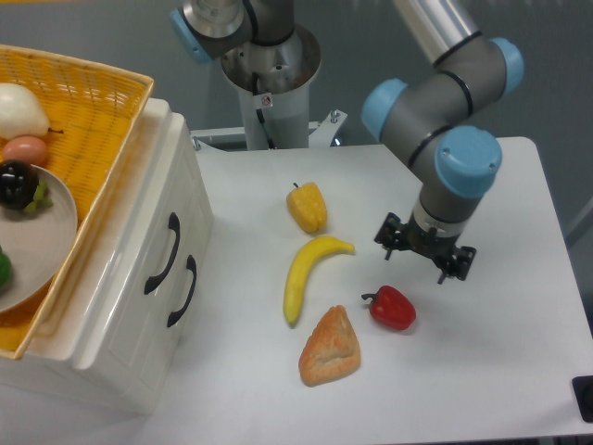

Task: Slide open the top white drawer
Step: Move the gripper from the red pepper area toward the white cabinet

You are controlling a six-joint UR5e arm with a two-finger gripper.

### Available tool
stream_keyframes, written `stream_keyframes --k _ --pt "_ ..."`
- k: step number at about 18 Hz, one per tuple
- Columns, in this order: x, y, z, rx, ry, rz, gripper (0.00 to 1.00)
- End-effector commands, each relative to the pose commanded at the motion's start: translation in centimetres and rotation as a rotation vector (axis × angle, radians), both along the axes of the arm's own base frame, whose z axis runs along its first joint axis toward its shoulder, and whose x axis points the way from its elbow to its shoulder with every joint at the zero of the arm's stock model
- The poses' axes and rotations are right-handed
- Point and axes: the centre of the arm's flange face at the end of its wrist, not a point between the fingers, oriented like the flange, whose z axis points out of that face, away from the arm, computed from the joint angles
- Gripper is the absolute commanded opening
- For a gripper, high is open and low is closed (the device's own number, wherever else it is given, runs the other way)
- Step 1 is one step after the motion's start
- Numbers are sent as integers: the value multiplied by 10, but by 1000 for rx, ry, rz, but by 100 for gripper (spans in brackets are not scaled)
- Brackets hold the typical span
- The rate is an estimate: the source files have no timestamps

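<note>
The white drawer cabinet stands at the left of the table with its front facing right. The top white drawer point(139, 243) sits flush in the cabinet, its curved black handle point(160, 253) above the lower drawer's handle point(182, 291). My gripper point(424, 253) hangs over the table's right half, pointing down, far to the right of the drawers. Its fingers are spread and hold nothing. It is just above and right of a red pepper point(392, 308).
A yellow wicker basket point(102, 139) with a plate and fruit rests on top of the cabinet. Between gripper and drawers lie a yellow pepper point(307, 207), a banana point(307, 269) and a croissant point(330, 348). The robot base point(271, 83) stands at the back.
</note>
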Motion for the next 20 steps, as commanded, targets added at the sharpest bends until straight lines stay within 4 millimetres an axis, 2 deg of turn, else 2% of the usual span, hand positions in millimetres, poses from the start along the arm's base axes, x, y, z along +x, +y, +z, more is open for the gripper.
stream_keyframes --k 6,11,16,20 --pt "56 41 24 47 -57 76 100" --pt "98 68 28 67 -129 59 100" --pt "113 73 38 117 -211 61 100" --pt "122 71 34 94 -281 67 100"
